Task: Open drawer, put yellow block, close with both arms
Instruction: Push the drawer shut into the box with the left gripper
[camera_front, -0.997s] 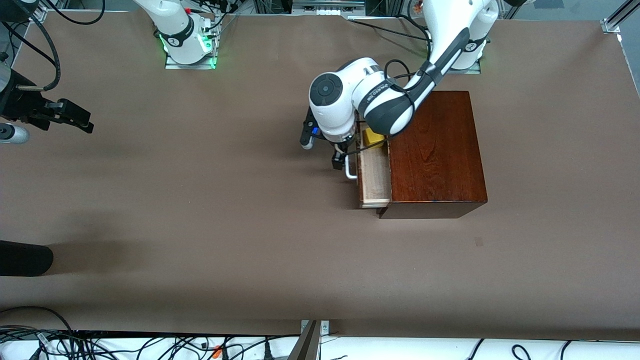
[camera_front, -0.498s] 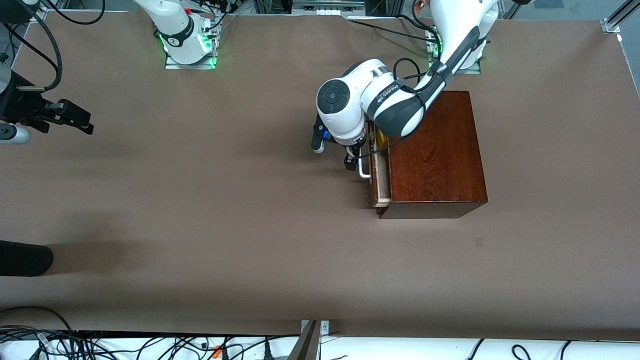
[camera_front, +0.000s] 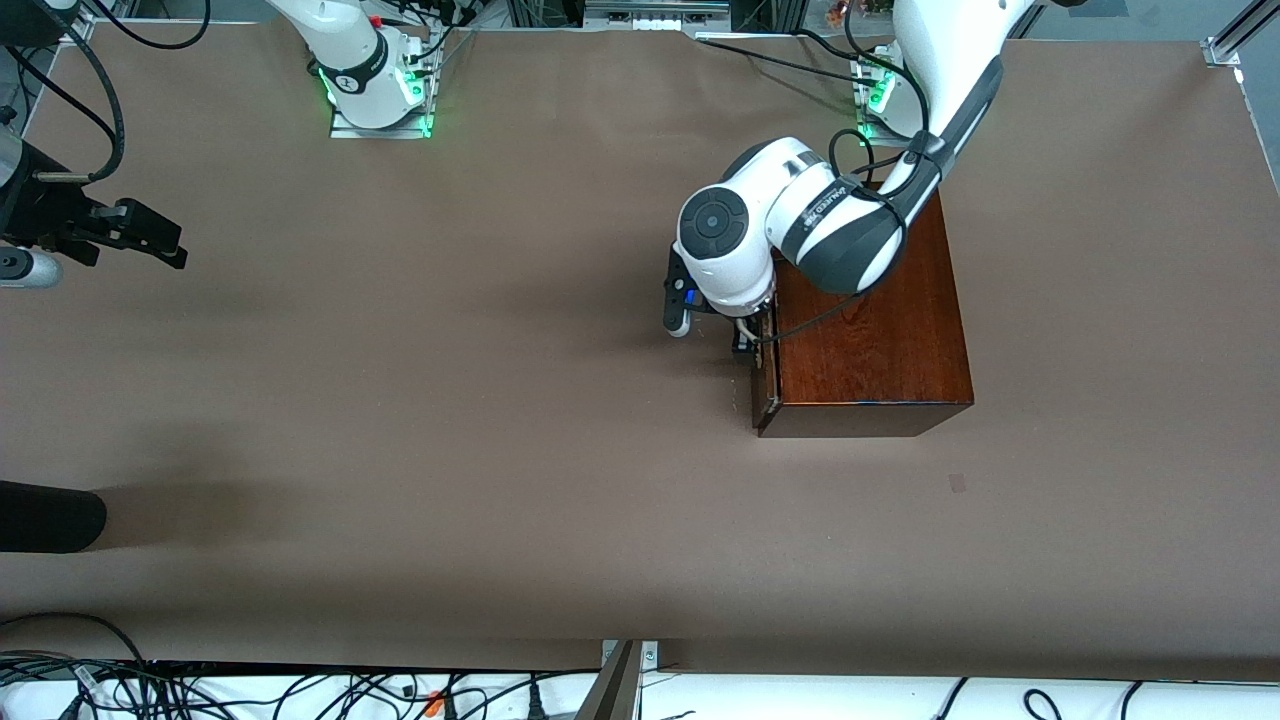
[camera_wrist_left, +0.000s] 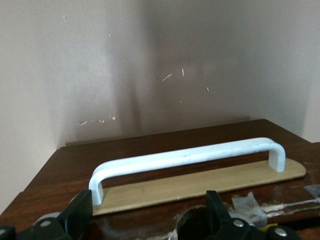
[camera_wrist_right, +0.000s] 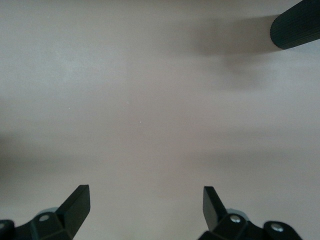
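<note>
One glossy reddish-brown wooden box (camera_front: 873, 330) holds one drawer with a dark wood front (camera_wrist_left: 165, 222), pushed in flush; its single white U-shaped bar handle (camera_wrist_left: 186, 159) lies just ahead of the left gripper (camera_wrist_left: 148, 214), jaws spread wide, gripping nothing; the right gripper (camera_wrist_right: 146, 205) waits, jaws wide, over bare brown table (camera_front: 420, 420); one black cylinder (camera_wrist_right: 296, 25) lies ahead; the yellow block is hidden.

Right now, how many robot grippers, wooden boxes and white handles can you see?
Grippers: 2, the left gripper at the handle, the right gripper waiting over the table's right-arm end
Boxes: 1, the box
Handles: 1, the handle
Total: 4
</note>
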